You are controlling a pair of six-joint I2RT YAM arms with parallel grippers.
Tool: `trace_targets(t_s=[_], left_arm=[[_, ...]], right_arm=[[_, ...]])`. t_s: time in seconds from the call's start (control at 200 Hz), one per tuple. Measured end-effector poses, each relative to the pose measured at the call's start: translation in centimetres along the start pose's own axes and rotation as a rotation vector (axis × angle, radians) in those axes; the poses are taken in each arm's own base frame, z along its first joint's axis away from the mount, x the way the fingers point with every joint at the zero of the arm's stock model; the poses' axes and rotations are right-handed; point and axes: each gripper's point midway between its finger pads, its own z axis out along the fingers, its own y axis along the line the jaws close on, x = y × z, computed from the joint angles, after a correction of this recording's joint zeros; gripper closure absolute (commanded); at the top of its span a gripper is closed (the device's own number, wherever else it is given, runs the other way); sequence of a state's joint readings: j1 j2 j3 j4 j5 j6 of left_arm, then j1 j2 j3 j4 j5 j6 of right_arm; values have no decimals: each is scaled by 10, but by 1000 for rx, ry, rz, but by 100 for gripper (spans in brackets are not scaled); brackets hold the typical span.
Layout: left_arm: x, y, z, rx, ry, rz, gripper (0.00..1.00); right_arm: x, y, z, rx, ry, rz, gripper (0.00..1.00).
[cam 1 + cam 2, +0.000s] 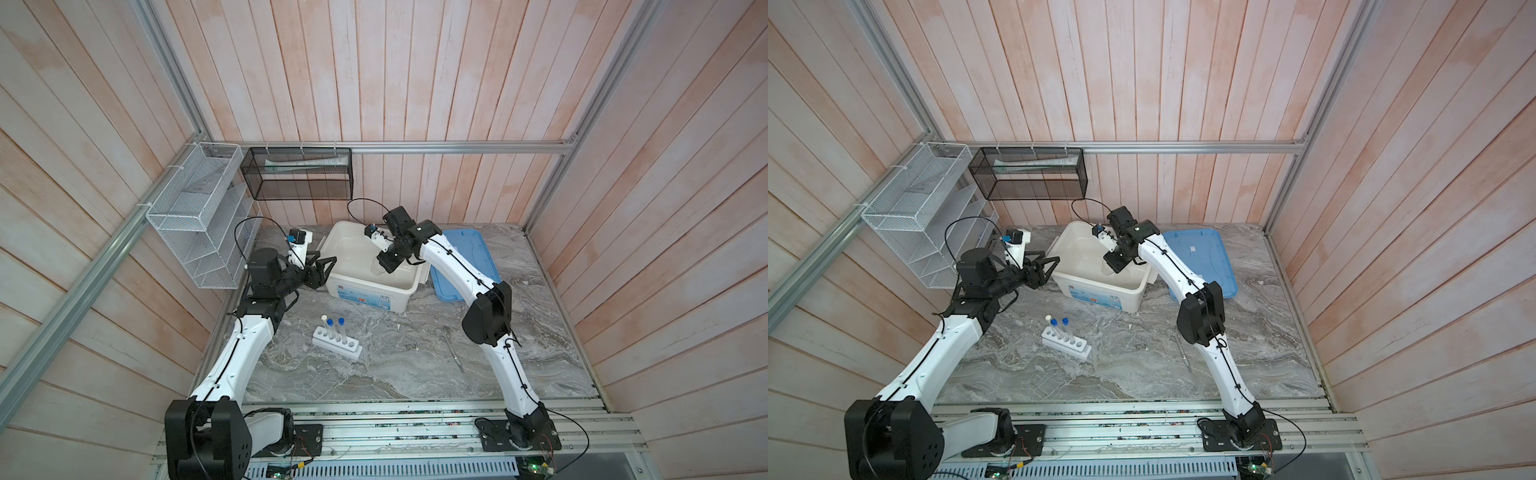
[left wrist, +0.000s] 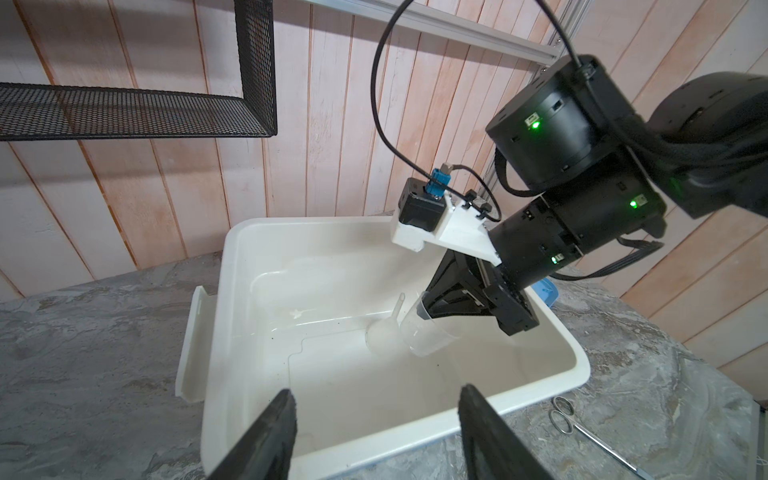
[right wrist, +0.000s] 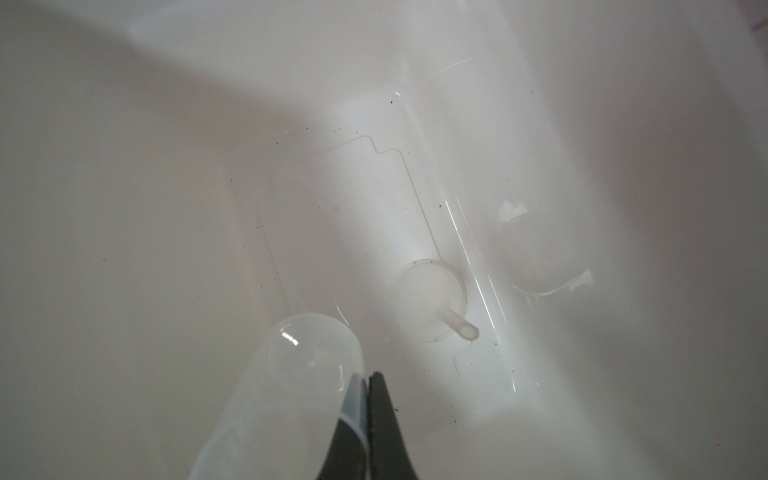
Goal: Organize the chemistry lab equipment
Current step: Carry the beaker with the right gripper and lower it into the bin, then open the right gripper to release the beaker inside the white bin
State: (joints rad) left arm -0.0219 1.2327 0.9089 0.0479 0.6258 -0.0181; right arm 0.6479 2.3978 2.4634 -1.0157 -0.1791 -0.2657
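Pinching the rim wall of a tilted clear cup [image 2: 428,332], the right gripper [image 3: 368,382] has its jaws pressed together, one finger inside the cup and one outside. It sits deep inside the white bin [image 1: 361,296]. Can't tell if the cup base touches the bin floor. A clear funnel [image 2: 380,332] lies just beside the cup. The left gripper [image 2: 374,432] is spread, holds nothing, and hovers at the bin's left rim. The blue lid [image 1: 461,262] lies flat just beside the bin's right edge. The rack [image 1: 337,344] stands in front of the bin, well apart from it, with three capped tubes [image 1: 331,329] upright in it. A ring-handled metal tool [image 1: 454,351] lies flat near the right arm, with a wide gap between it and the rack.
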Motion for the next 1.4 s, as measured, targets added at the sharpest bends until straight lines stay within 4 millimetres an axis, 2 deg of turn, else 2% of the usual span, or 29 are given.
trace_targets(t_s=[0.2,0.505,0.795,1.145,1.4], left_arm=[[7,2,4,3,20,-14,36],[7,2,4,4,20,-14,36],[7,0,5,9,21,-9,36],[6,0,4,8,19,-4,36],[6,0,4,5,19,-4,36]], right_arm=[[4,-1,4,0,13,-9,99],[23,-4,28,2,78,-3,99],[27,-6,31,16,93,-5,99],[49,-13,58,36,164,4,99],[53,-16,61,49,177,3,95]])
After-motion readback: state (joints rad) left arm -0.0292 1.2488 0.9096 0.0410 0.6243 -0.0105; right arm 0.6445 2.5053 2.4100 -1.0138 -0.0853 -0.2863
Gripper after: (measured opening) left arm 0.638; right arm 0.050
